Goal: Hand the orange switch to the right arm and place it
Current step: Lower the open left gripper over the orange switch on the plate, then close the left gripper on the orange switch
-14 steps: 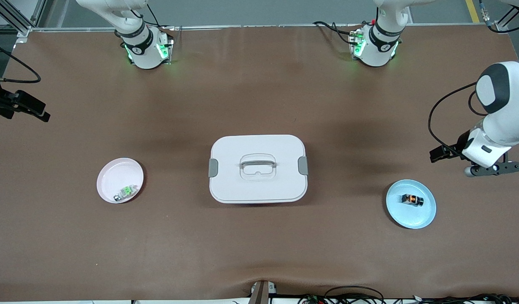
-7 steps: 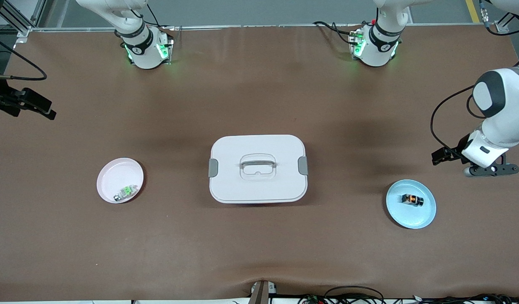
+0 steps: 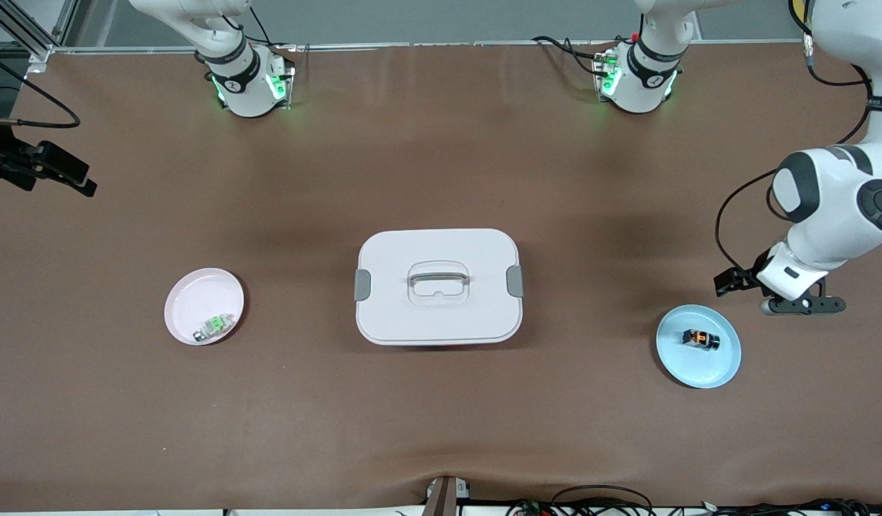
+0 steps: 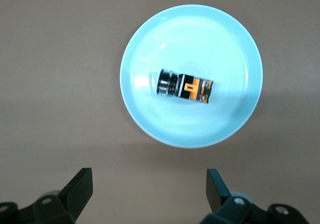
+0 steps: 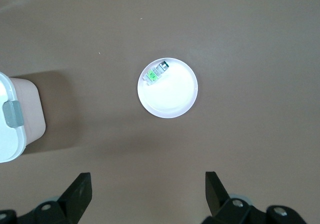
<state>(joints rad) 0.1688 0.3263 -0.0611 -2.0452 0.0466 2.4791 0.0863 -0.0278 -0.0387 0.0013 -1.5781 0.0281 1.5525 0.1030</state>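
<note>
I saw the orange switch [image 3: 700, 339] lying on the blue plate [image 3: 721, 369] on the brown tabletop [image 3: 441, 172]. The left hand [image 4: 150, 196] hung wide above it. The right hand [image 5: 147, 196], also wide, showed in its wrist view and at the left edge of the front view.

Both arms white, black joint rings, green lights at bases. Left arm [image 3: 835, 208]: black cable looped beside wrist. Left gripper [image 4: 149, 196] black, with round screw holes.

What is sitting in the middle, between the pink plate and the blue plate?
A white lidded box with grey latches and a handle on top. The front view shows it on the table between the pink plate and the blue plate.
</note>
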